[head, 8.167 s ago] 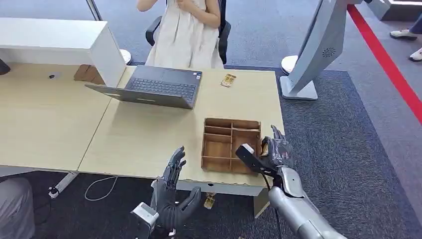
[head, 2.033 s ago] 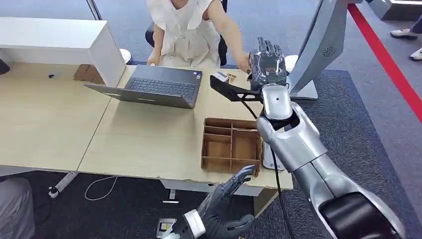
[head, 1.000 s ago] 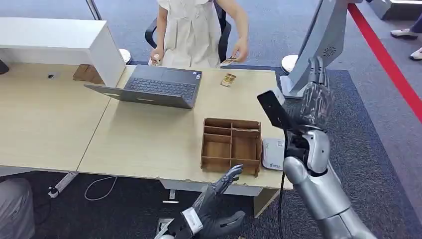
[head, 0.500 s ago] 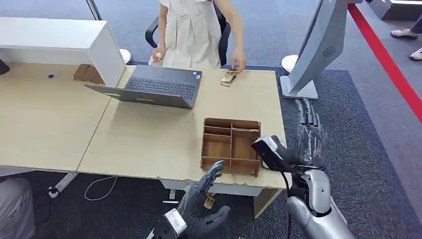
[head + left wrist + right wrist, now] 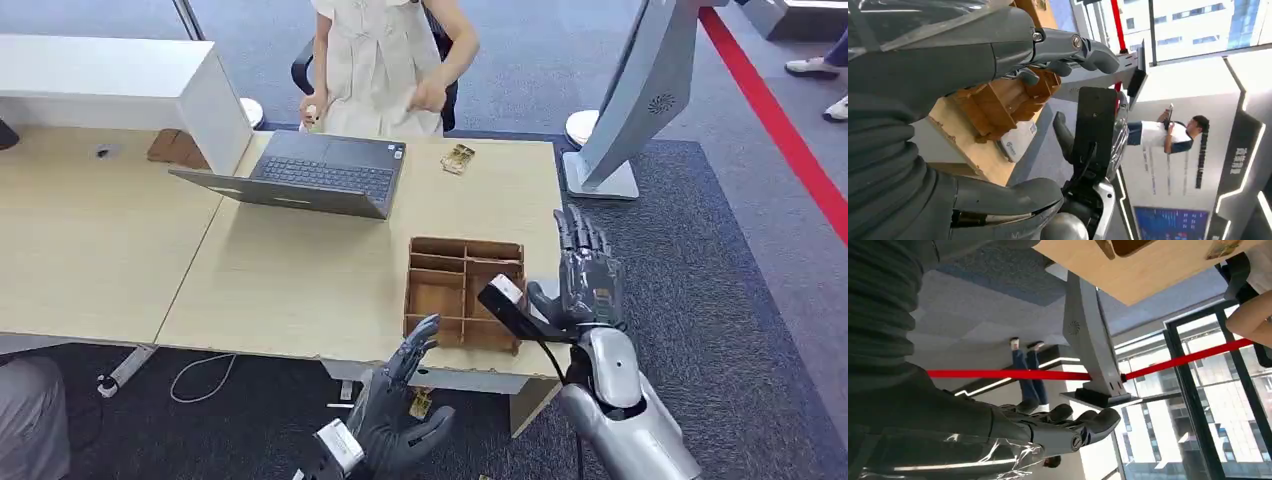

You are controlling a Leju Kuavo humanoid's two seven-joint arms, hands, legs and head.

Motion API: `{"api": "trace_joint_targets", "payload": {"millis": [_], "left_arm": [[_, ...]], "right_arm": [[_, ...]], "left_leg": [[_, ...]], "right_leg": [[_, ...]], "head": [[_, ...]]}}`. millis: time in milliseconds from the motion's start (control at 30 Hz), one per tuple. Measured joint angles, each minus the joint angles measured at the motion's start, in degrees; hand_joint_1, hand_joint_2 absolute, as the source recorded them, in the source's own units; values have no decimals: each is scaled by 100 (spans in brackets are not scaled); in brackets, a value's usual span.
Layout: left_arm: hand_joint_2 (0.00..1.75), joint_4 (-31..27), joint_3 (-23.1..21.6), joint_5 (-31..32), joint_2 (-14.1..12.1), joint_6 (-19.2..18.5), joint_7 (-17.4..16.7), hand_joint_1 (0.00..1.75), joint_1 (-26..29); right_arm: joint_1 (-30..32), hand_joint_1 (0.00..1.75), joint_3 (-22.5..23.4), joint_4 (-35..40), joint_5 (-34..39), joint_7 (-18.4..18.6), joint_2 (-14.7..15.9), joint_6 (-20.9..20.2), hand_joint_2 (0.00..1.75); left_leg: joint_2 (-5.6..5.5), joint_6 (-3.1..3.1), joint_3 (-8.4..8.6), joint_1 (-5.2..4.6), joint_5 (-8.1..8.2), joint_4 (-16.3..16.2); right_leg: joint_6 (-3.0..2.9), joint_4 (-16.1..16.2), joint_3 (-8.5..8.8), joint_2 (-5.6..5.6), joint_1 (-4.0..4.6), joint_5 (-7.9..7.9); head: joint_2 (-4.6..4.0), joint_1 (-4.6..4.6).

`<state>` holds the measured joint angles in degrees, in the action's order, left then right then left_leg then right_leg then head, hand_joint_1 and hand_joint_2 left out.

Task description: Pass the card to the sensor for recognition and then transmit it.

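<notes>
Desk (image 5: 300, 270): laptop (image 5: 310, 175) near far edge, wooden divided tray (image 5: 463, 292) at near right corner. Right hand (image 5: 585, 285) raised just off desk's right edge beside tray, fingers (image 5: 580, 232) spread, holding nothing. Left hand (image 5: 395, 415) below near edge, fingers apart, empty. Cards (image 5: 458, 159) flat at far edge, well apart from both hands.

an open laptop (image 5: 315, 177) sits on the desk (image 5: 300, 270) near a wooden divided tray (image 5: 462, 292).
</notes>
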<state>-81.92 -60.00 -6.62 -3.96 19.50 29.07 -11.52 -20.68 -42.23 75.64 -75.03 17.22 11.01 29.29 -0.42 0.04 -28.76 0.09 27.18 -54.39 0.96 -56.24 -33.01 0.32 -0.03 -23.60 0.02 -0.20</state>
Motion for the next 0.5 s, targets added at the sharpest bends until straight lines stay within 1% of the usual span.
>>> {"api": "trace_joint_targets", "payload": {"millis": [167, 367, 500], "left_arm": [[175, 0, -52, -92, -2, 92, 2, 0, -42], [175, 4, -142, -243, -20, 210, 53, 0, -96], [175, 7, -179, -280, -24, 210, 103, 0, -115]], "right_arm": [[-231, 0, -122, -337, 90, -50, -111, -68, 175], [-504, 0, -306, -741, 249, -212, -247, -116, 175], [-642, 0, -419, -963, 297, -247, -337, -146, 175]], "left_leg": [[0, 0, 0, 1, 0, 0], [0, 0, -1, 4, 0, 0], [0, 0, 0, 4, 0, 0]], "right_leg": [[0, 0, 0, 0, 0, 0], [0, 0, 0, 0, 0, 0], [0, 0, 0, 0, 0, 0]], "head": [[-2, 0], [-2, 0], [-2, 0]]}}
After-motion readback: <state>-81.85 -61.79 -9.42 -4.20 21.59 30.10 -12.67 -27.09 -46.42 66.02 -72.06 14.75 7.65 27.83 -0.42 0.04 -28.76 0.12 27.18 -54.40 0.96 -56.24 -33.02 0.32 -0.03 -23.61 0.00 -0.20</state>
